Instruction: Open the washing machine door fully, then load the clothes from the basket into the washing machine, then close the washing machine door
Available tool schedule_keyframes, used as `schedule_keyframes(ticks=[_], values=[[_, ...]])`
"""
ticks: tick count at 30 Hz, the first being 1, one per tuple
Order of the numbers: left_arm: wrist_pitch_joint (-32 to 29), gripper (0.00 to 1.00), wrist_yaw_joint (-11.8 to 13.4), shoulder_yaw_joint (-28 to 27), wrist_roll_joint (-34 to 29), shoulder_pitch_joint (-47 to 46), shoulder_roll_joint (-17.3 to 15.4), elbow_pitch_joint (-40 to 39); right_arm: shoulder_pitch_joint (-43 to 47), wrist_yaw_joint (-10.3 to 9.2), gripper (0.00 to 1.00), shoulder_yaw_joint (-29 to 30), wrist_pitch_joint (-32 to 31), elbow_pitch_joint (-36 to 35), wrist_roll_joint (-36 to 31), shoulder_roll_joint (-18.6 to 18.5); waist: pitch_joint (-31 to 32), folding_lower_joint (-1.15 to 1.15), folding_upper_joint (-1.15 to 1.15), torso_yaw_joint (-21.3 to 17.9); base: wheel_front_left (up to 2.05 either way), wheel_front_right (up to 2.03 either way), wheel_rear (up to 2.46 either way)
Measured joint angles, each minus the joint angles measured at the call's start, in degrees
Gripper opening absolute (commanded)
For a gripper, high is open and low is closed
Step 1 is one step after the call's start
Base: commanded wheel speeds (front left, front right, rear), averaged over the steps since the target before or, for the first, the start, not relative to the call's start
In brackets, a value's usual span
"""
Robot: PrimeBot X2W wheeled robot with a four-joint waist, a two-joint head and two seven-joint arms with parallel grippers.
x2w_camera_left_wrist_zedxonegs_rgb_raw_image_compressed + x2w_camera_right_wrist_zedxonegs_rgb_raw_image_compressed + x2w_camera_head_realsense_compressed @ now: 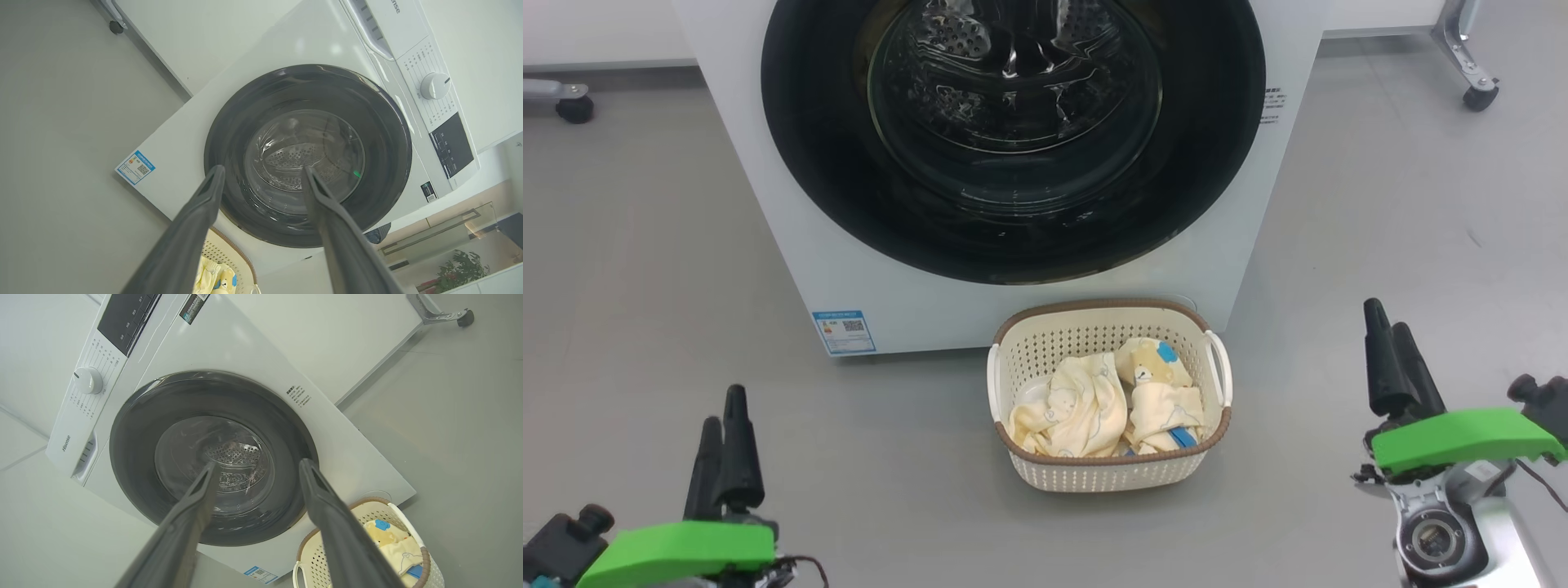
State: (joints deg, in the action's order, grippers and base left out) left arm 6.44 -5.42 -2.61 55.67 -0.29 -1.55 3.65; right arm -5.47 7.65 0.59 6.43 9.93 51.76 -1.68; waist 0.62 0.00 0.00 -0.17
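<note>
The washing machine [768,212] stands at the far side of the grey floor [645,286] before us. The washing machine door [809,163] is closed flat against its front, and through its clear centre we see the perforated steel drum [943,37]. A blue label sticker [843,331] sits low on the machine's front, at the left.

Just in front of the machine, to the right of that sticker, the basket [1107,478] stands upright on the floor. We cannot tell whether its far rim touches the machine. The clothes [1078,412] lie crumpled inside it, pale yellow with bear prints and a little blue trim, covering most of the bottom.

Our left gripper [725,406] hovers near us at the left, well apart from the basket. Our right gripper [1387,317] hovers at the right, somewhat farther forward and also clear of the basket. In the wrist views the left fingers [196,228] and the right fingers [327,506] stand spread wide and point toward the door. Nothing lies between them and they touch nothing.
</note>
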Motion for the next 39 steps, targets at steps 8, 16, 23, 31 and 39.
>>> schedule_keyframes(ticks=[8,16,23,31,39], values=[[1.2,1.0,1.0,2.4,-8.6,0.0,-0.1,-0.2,-1.0,0.0,1.0,-0.8,1.2,0.0,-5.7,0.0,0.2,0.0,0.0,-0.1,0.0,0.0,0.0],[2.6,1.0,1.0,5.1,-18.4,0.0,-0.2,0.1,-1.0,0.0,1.0,-1.8,2.5,1.8,-14.0,0.0,0.7,0.0,0.0,-0.2,0.0,0.0,0.0],[4.2,1.0,2.5,7.2,-32.3,0.1,-0.3,2.3,-2.1,0.0,1.0,-3.2,4.0,5.4,-23.7,-0.1,0.8,0.0,0.0,-0.4,0.0,0.0,0.0],[5.7,1.0,2.9,9.1,-39.8,0.1,-0.4,5.1,-2.9,0.0,1.0,-3.9,5.3,8.9,-32.5,-0.1,0.7,0.0,0.0,-1.0,0.0,0.0,0.0],[6.7,1.0,2.9,10.1,-41.5,0.1,-0.5,8.9,-4.5,0.0,1.0,-3.9,6.9,12.5,-39.5,-0.2,0.3,0.0,0.0,-1.1,0.0,0.0,0.0]])
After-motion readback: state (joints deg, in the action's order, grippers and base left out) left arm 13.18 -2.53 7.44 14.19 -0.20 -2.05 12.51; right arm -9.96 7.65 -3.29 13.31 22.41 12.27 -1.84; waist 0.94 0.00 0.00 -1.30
